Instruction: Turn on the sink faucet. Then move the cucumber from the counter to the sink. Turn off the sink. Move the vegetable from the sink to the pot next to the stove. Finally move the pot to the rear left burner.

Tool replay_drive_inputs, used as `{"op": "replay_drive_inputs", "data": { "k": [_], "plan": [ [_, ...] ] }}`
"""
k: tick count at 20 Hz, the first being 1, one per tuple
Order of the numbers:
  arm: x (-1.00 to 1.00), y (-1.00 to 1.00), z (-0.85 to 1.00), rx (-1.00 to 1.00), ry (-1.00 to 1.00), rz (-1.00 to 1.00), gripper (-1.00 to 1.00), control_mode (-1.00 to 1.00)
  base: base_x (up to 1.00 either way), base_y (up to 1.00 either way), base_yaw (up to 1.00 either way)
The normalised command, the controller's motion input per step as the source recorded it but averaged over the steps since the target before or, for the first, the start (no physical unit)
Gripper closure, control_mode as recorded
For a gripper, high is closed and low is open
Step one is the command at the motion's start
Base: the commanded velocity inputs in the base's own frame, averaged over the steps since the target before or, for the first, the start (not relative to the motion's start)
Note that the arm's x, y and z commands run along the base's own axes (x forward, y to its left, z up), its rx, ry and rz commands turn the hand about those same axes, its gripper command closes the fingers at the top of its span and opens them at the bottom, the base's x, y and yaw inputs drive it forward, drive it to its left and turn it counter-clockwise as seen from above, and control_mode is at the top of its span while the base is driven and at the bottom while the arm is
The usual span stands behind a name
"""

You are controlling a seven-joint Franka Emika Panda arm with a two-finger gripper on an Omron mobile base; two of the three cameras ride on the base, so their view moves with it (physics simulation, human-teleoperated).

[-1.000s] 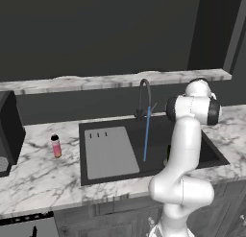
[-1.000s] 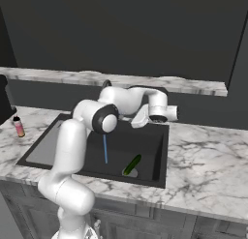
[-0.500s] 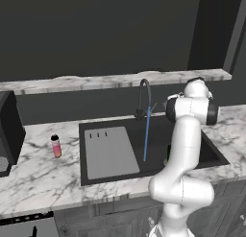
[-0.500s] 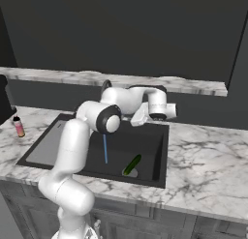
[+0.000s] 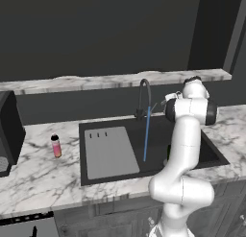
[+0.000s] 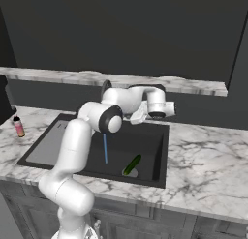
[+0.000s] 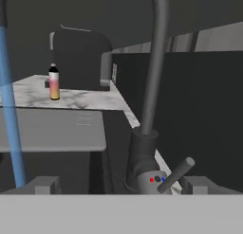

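Observation:
The sink faucet (image 5: 144, 93) runs: a thin blue stream (image 5: 146, 135) falls into the black sink (image 5: 206, 152). In the right base view the dark green cucumber (image 6: 131, 164) lies on the sink (image 6: 154, 141) floor near the drain. My gripper (image 5: 163, 100) hovers open just right of the faucet, behind the basin. In the hand view the gripper (image 7: 122, 185) faces the faucet (image 7: 144, 162) base, and the thin side lever (image 7: 176, 174) sticks out towards the right fingertip (image 7: 199, 184). Nothing is between the fingers.
A grey drainboard (image 5: 109, 152) covers the sink's left half. A small pink bottle (image 5: 56, 146) stands on the marble counter (image 5: 38, 181) to the left, next to a dark appliance (image 5: 8, 130). A marble ledge (image 5: 96, 80) runs along the back wall.
The hand has edged slightly closer to the faucet. The water still runs, the cucumber has not moved, and the jaws stay open.

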Motion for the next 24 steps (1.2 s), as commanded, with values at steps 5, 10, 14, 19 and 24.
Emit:
{"op": "replay_drive_inputs", "data": {
  "k": [5, 10, 14, 19, 24],
  "plan": [
    [0.07, 0.07, -0.02, 0.0, 0.0, 0.01, -1.0, -1.0, 0.0, 0.0, 0.0],
    [0.09, 0.04, -0.05, 0.0, 0.0, 0.01, -1.0, -1.0, 0.0, 0.0, 0.0],
    [0.11, 0.03, -0.06, 0.0, -0.01, 0.01, -1.0, -1.0, 0.0, 0.0, 0.0],
    [0.16, 0.03, -0.06, 0.0, -0.01, 0.0, -1.0, -1.0, 0.0, 0.0, 0.0],
    [0.15, 0.0, -0.05, 0.0, -0.01, 0.0, -1.0, -1.0, 0.0, 0.0, 0.0]
  ]
}}
